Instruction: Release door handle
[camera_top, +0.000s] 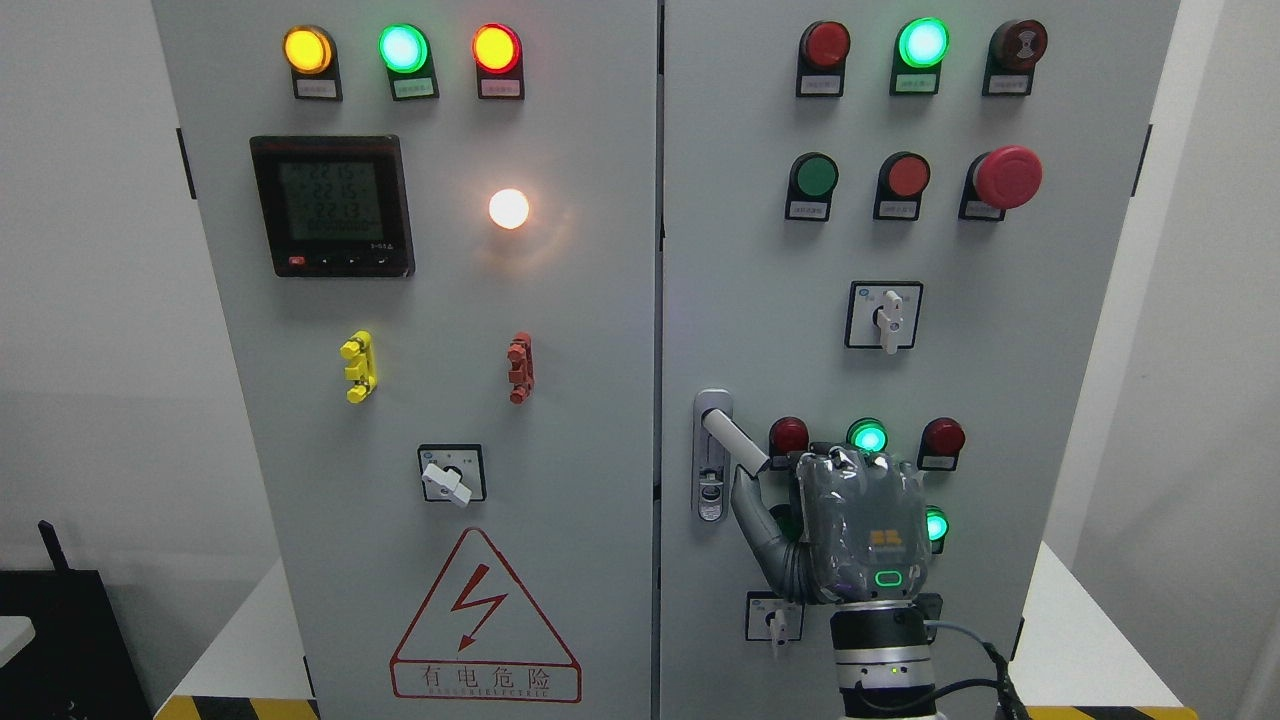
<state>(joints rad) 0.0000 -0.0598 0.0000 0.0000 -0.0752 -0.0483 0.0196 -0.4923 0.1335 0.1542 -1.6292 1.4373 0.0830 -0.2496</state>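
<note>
While right hand (850, 525) is closed beside door handle (733, 440), cabinet (600, 400) doors closed

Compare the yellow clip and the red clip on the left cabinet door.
The yellow plastic clip sits left, below the black digital meter; the red plastic clip sits right, below the glowing white lamp. The yellow one looks slightly bigger. Both are upright at the same height.

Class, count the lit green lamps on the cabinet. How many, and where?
4: left door top row; right door top row; just above the right hand; at the hand's right edge. The hand may hide others.
</note>
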